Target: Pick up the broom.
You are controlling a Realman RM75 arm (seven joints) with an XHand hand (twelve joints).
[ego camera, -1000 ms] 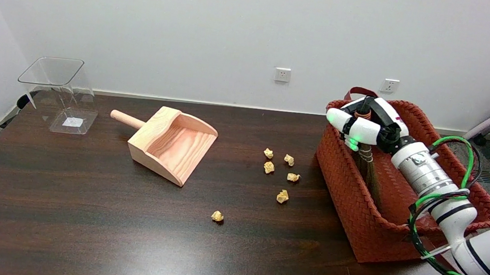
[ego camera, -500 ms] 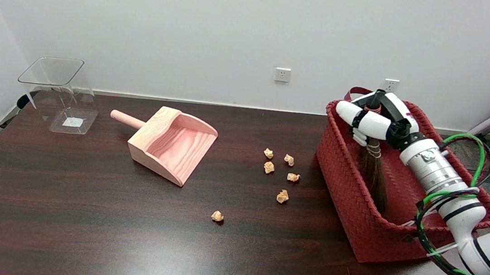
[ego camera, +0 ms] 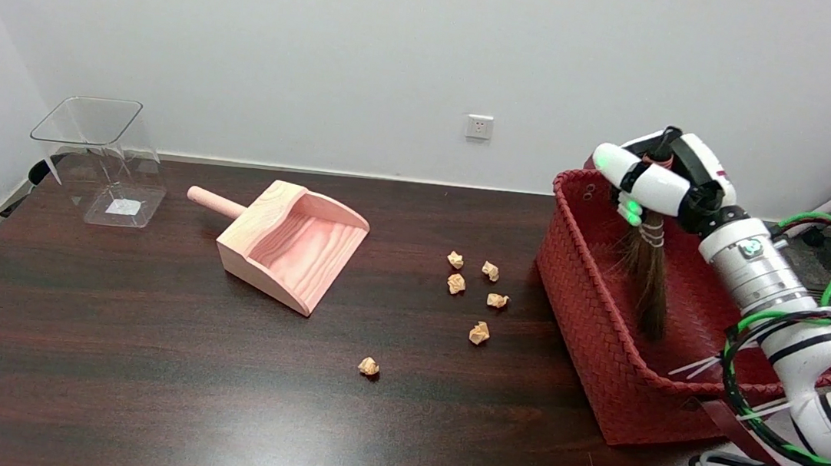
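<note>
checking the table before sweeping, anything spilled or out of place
Yes: crumpled paper scraps lie scattered on the table between the wooden dustpan and the red basket.

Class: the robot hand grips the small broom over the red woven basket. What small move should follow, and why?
Probably lift a little higher: the robot hand holds the small brown bristle broom, but its bristle tips hang below the red woven basket rim.
</note>
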